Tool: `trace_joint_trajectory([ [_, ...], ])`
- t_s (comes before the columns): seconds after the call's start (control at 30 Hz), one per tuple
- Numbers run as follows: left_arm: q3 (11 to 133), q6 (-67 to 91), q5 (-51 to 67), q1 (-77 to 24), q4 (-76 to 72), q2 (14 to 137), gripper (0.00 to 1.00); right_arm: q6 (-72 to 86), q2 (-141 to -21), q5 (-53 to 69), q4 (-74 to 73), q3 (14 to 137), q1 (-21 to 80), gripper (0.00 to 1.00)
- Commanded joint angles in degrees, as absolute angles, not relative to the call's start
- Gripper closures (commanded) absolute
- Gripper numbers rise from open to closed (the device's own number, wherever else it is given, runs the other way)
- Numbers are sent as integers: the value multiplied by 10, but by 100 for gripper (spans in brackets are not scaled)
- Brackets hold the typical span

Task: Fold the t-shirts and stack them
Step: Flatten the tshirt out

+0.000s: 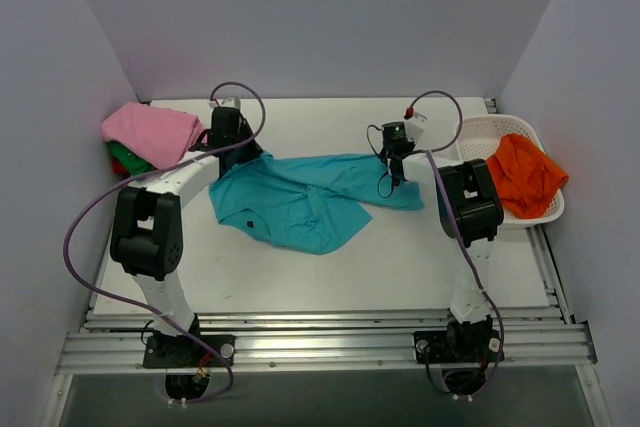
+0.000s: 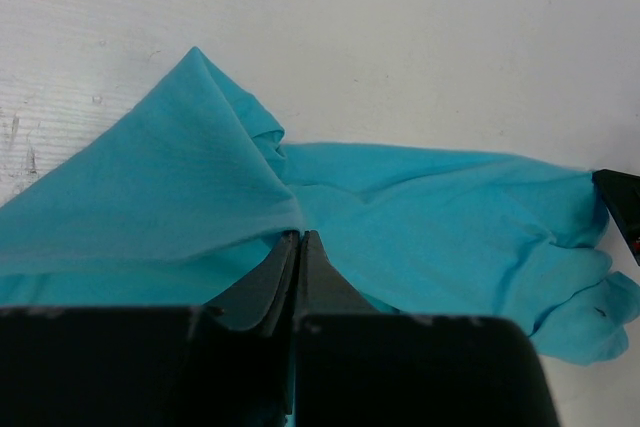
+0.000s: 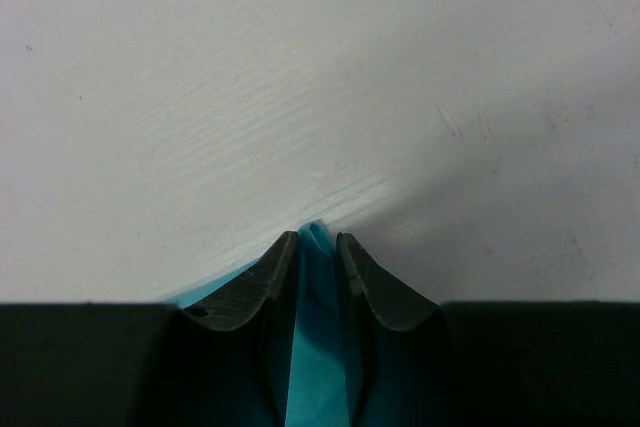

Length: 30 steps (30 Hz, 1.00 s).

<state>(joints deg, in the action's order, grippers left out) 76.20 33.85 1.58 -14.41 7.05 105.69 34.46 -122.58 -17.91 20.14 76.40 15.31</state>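
The teal t-shirt (image 1: pixel 305 197) lies spread and rumpled across the middle of the table. My left gripper (image 1: pixel 232 143) is shut on its far left edge; in the left wrist view the closed jaws (image 2: pixel 299 235) pinch a raised fold of teal cloth (image 2: pixel 190 167). My right gripper (image 1: pixel 396 155) is closing on the shirt's far right edge; in the right wrist view the fingertips (image 3: pixel 317 237) are around a bunch of teal cloth (image 3: pixel 318 347) against the table. A pink shirt (image 1: pixel 152 131) tops green and red ones at the far left. An orange shirt (image 1: pixel 522 173) lies in the basket.
The white lattice basket (image 1: pixel 482 135) stands at the right edge of the table. The stack of folded shirts sits in the far left corner. Grey walls close in the back and both sides. Cables loop from both wrists.
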Motion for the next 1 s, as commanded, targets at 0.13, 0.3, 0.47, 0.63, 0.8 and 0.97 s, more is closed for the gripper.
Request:
trace_joint_trajectory([
  [0.13,784,332,21,-139,52,1058,98,350,-1237,-163,185,746,144,100],
  [0.3,783,333,21,-138,50,1058,98,352,-1230,-158,207,717,142,100],
  [0.47,783,334,23,-138,49,1056,98,353,-1201,-156,215,698,142,100],
  [0.63,775,335,16,-138,52,1028,98,345,-1080,-167,205,675,152,100],
  [0.8,760,333,5,-144,60,955,98,313,-941,-194,160,668,181,100],
  [0.97,769,322,-10,-166,87,868,98,280,-783,-202,125,664,231,100],
])
